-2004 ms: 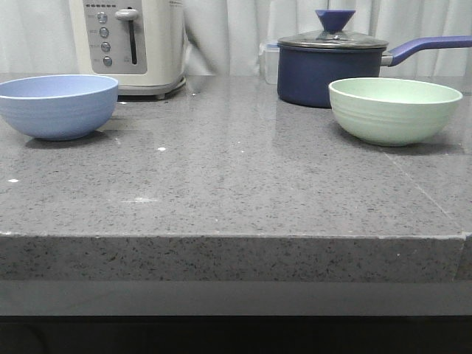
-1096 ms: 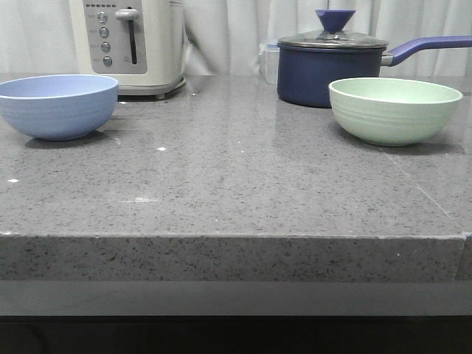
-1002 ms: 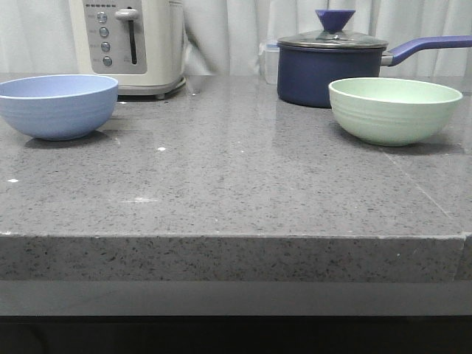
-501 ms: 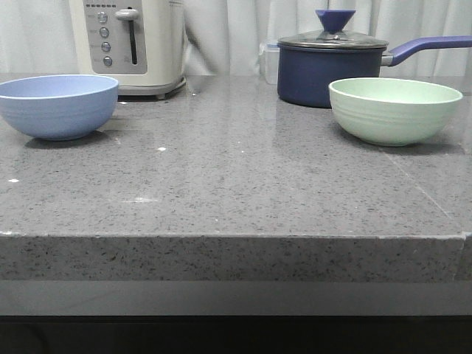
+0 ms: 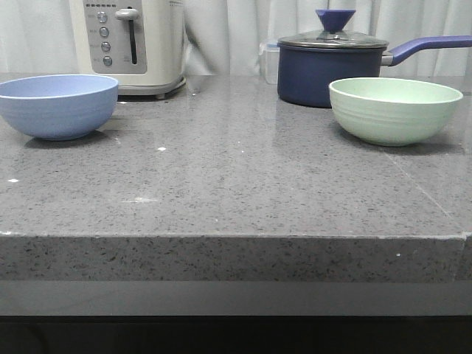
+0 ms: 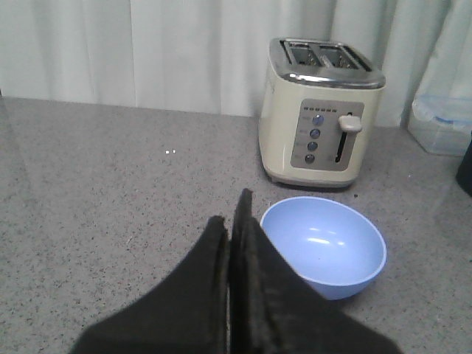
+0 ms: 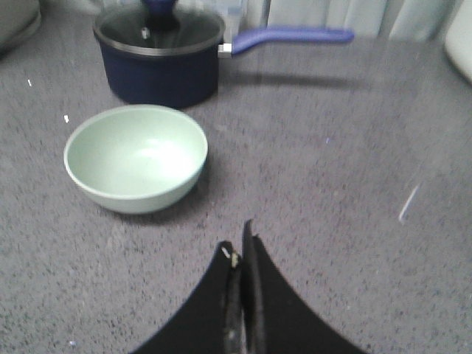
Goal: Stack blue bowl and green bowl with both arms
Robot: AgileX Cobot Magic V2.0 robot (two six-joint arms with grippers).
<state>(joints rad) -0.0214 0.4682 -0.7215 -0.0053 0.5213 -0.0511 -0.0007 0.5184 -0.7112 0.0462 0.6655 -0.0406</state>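
Observation:
The blue bowl sits upright and empty at the far left of the grey counter; it also shows in the left wrist view. The green bowl sits upright and empty at the right, in front of the saucepan; it also shows in the right wrist view. My left gripper is shut and empty, above the counter just short of the blue bowl. My right gripper is shut and empty, above bare counter short of the green bowl. Neither arm shows in the front view.
A cream toaster stands behind the blue bowl. A dark navy saucepan with glass lid stands behind the green bowl, its handle pointing right. A clear plastic container is behind it. The counter's front edge runs across.

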